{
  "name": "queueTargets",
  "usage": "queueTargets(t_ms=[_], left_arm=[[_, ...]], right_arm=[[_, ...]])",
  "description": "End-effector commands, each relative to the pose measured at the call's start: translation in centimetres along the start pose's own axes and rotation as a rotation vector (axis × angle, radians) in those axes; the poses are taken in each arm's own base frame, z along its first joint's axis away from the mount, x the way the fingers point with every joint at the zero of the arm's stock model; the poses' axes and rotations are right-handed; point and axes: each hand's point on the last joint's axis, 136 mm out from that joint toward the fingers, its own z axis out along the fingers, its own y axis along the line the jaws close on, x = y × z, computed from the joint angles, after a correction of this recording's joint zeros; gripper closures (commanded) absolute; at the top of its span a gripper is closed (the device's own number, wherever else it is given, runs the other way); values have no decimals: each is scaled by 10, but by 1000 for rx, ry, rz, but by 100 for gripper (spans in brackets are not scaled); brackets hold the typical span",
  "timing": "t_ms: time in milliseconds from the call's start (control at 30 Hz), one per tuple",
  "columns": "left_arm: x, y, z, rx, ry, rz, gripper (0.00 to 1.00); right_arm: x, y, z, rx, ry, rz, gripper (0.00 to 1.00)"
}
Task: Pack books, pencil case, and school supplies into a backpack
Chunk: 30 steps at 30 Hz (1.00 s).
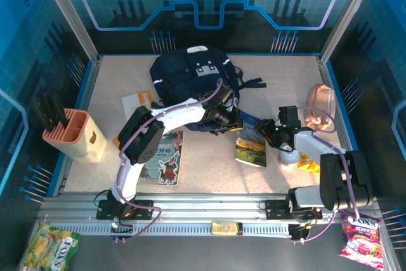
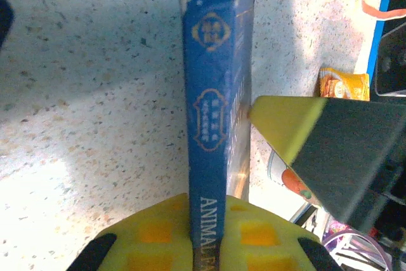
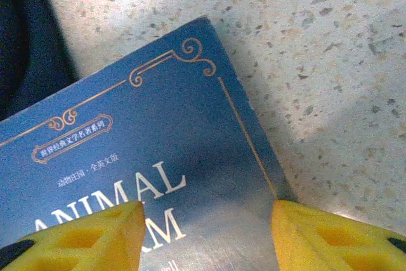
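Observation:
The dark navy backpack (image 1: 193, 71) lies at the back middle of the table. In front of it, my left gripper (image 1: 233, 118) (image 2: 206, 233) is shut on the blue spine of the "Animal Farm" book (image 1: 251, 143) (image 2: 209, 93), holding it edge-on. My right gripper (image 1: 271, 129) (image 3: 203, 233) is open over the same book's blue cover (image 3: 158, 157), its yellow fingers apart. A grey-teal illustrated book (image 1: 166, 157) lies flat under the left arm. The pinkish pencil case (image 1: 321, 105) sits at the right edge. A flat pale and orange pad (image 1: 141, 101) lies left of the backpack.
A pink rack with black pieces (image 1: 71, 132) stands at the left edge. A small orange-yellow packet (image 1: 309, 164) (image 2: 342, 84) lies by the right arm. Snack bags (image 1: 363, 238) (image 1: 47, 245) lie in front of the rail, off the table.

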Motion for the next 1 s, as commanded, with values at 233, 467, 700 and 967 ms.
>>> queueTargets(t_ms=[233,467,700,967], left_arm=[[-70,-22,-161,261,-405,-45,100],[-98,8,-242,316,-637,-129,100],[-106,33,-283,418,-791,-294,100],[-108,34,-288,545,-817,-384,100]], right_arm=[[-16,108,-43,-410,-43,-63,20],[-2,165,-59,-600,-11,-51,9],[36,211,-60,-733,91,-4,3],[62,268,-48,-896,162,69,2]])
